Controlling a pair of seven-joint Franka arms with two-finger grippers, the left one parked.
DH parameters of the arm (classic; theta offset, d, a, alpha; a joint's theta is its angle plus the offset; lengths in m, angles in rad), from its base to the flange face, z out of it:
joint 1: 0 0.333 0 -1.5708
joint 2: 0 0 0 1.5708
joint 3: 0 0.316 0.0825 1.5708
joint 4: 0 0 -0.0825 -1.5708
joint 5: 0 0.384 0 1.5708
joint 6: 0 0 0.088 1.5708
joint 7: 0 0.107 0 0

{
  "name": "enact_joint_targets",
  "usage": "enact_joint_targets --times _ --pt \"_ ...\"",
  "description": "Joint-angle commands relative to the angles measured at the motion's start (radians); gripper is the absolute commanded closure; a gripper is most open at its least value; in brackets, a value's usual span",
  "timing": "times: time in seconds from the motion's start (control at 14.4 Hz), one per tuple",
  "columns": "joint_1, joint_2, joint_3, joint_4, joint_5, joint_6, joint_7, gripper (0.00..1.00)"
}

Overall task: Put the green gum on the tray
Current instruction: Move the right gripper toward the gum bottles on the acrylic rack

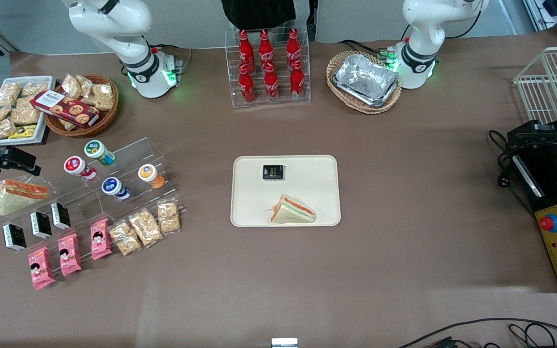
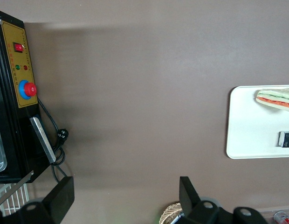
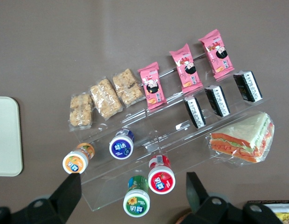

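The green gum [image 1: 98, 152] stands on the top step of a clear acrylic stand [image 1: 128, 154], toward the working arm's end of the table. It has a green-rimmed white lid and a teal-green body. The right wrist view shows it [image 3: 136, 202] between my two spread fingers. My gripper [image 1: 3, 162] [image 3: 133, 185] is open and empty, well above the stand. The cream tray [image 1: 307, 186] lies at the table's middle and holds a wrapped sandwich [image 1: 292, 211] and a small black packet [image 1: 272, 172]. One end of the tray shows in the right wrist view [image 3: 4, 135].
A red-lidded bottle [image 1: 76, 166] stands right beside the green gum. Blue-lidded [image 1: 114, 187] and orange-lidded [image 1: 150, 175] bottles stand one step lower. Snack bags and black packets fill the lower steps, and a sandwich lies on the top step. A cola rack [image 1: 269, 67] and a foil-tray basket [image 1: 364, 81] stand farther from the camera.
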Motion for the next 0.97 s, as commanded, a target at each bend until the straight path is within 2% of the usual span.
enact_joint_targets --times 0.0,0.21,0.7,0.9 --pt "0.003 -0.009 0.002 -0.002 -0.004 -0.035 -0.005 0.0" --pt "0.005 -0.008 0.003 -0.001 -0.024 -0.039 0.0 0.0" --pt "0.017 -0.034 0.015 -0.007 -0.026 -0.076 0.007 0.0" --pt "0.022 -0.139 0.019 -0.169 -0.033 -0.027 0.02 0.0"
